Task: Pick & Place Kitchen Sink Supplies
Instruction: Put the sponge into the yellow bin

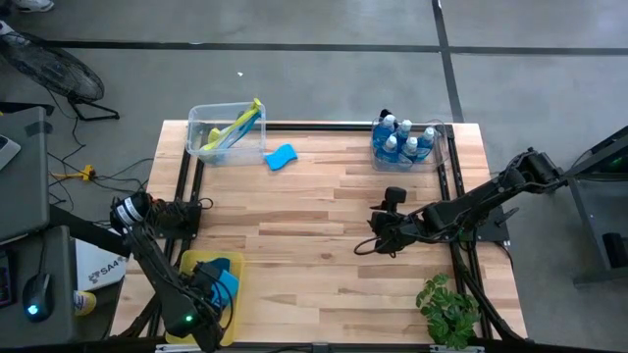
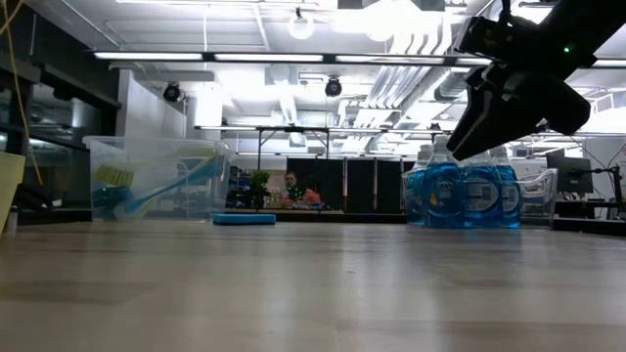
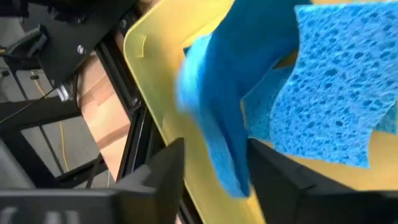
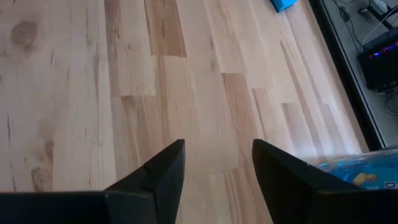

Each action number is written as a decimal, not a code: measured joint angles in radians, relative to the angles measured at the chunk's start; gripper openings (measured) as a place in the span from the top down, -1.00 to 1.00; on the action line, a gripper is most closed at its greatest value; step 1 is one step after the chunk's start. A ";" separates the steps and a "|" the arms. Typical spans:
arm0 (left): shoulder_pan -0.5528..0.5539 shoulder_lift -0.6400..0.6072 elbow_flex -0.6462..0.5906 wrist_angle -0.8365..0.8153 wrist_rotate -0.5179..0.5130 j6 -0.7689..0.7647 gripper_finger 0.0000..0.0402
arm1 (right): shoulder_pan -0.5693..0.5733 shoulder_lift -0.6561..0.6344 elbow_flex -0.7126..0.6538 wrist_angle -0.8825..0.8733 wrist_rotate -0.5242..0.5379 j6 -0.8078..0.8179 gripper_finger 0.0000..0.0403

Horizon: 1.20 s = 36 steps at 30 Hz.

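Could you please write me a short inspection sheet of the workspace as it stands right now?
Surface: wooden table, bare in the middle.
Job's things: brushes in clear bin; loose sponge; soap bottles; sponges in yellow tray.
Clutter: potted plant.
Grippers: left gripper over the tray, open around a sponge; right gripper open, empty, above mid-table.
Cables: yellow cable on the floor.
Surroundings: person far behind.
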 joint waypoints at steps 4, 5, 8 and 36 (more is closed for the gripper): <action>0.000 0.000 0.013 -0.001 0.028 0.000 -0.06 | 0.000 0.000 0.000 0.002 -0.014 -0.014 0.10; 0.000 0.000 0.020 -0.001 0.031 -0.001 -0.10 | 0.000 0.000 0.000 0.006 -0.015 -0.021 0.10; 0.000 -0.002 0.049 -0.001 -0.011 -0.024 -0.14 | 0.000 0.000 0.000 0.033 -0.019 -0.056 0.10; 0.723 -0.003 0.102 0.375 -0.708 1.112 0.01 | -0.001 0.000 0.000 0.075 -0.078 -0.024 0.10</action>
